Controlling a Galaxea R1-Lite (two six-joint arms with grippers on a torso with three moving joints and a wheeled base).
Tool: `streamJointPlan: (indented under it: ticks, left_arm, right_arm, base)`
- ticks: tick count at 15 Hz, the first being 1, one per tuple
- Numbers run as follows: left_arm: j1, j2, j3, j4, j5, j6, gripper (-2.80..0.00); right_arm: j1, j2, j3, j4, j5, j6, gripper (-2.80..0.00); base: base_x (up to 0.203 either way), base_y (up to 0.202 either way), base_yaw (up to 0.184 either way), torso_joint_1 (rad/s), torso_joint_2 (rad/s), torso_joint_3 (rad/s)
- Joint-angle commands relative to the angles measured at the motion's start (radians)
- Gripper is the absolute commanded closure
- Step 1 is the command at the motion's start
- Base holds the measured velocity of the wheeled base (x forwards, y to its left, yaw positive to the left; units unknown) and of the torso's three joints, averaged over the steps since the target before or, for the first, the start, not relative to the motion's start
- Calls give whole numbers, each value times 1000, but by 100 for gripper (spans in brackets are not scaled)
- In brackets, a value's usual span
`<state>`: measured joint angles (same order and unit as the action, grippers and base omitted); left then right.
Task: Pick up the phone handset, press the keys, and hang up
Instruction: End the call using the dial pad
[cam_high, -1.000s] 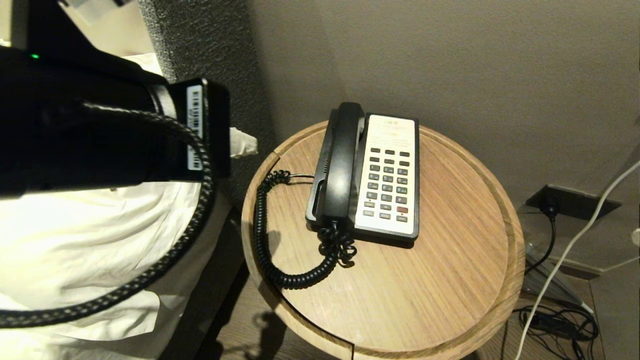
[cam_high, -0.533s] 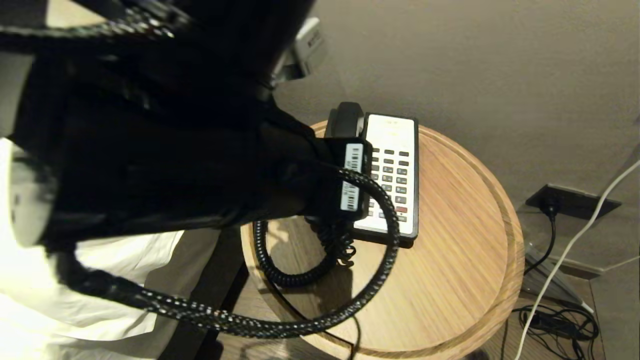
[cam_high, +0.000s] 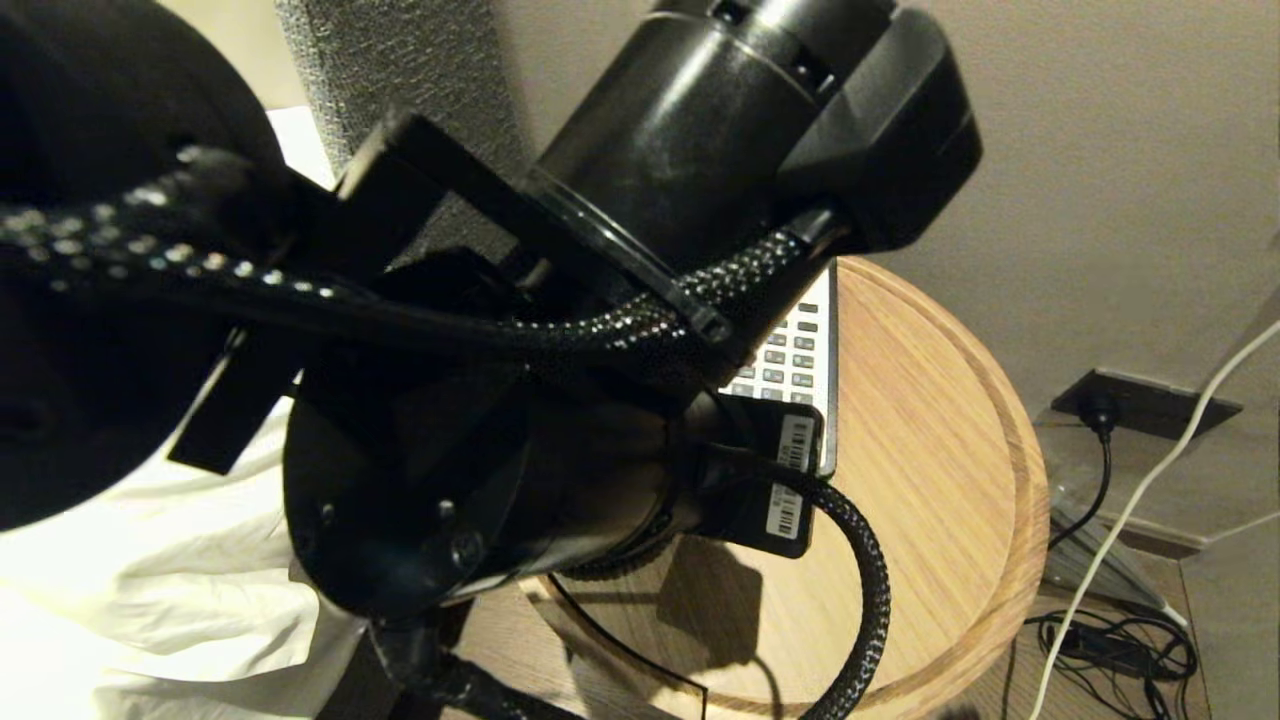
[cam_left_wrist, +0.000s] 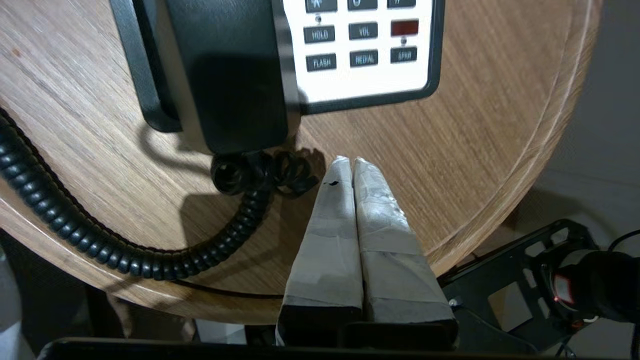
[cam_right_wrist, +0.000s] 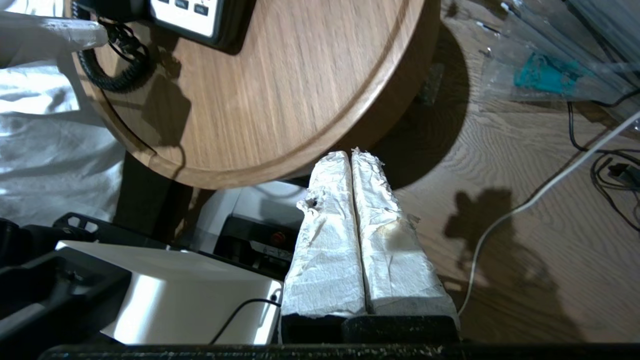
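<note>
The phone handset (cam_left_wrist: 230, 75) lies in its cradle on the left side of the phone base, and its coiled cord (cam_left_wrist: 100, 235) loops over the round wooden table (cam_left_wrist: 475, 125). The keys (cam_left_wrist: 362, 32) sit in the white faceplate beside it. My left gripper (cam_left_wrist: 348, 161) is shut and empty, its tips over the tabletop just in front of the handset's near end, beside the cord's curl. In the head view my left arm (cam_high: 600, 300) hides the handset; only some keys (cam_high: 790, 350) show. My right gripper (cam_right_wrist: 350, 152) is shut and empty, low beside the table's rim (cam_right_wrist: 280, 165).
White bedding (cam_high: 150, 600) lies left of the table. A wall socket (cam_high: 1140, 400), a white cable (cam_high: 1150, 500) and a tangle of black cables (cam_high: 1120, 640) are on the right. A clear plastic bag (cam_right_wrist: 550, 75) lies on the floor. My own base (cam_right_wrist: 165, 295) is below the right gripper.
My left arm has swung in from the left over the table and now covers the handset and most of the phone in the head view. The phone has not moved.
</note>
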<state>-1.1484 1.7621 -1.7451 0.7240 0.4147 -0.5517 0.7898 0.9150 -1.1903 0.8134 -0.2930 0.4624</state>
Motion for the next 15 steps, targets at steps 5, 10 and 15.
streamJointPlan:
  ticks: [5,10,15]
  left_arm:
    - [6,14,26,-4,12,0,0]
    - [31,11,53,-8,18,12,0]
    - [47,13,58,-9,23,30,0]
  right_arm:
    - [0,-22,1,4,-2,2,0]
    - [2,-27,-2,3,-2,2,0]
    - [2,-34,1,7,-2,1,0]
  base:
    - [0,0,0,0,0,0]
    - [0,0,0,0,0,0]
    - [0,0,0,0,0,0]
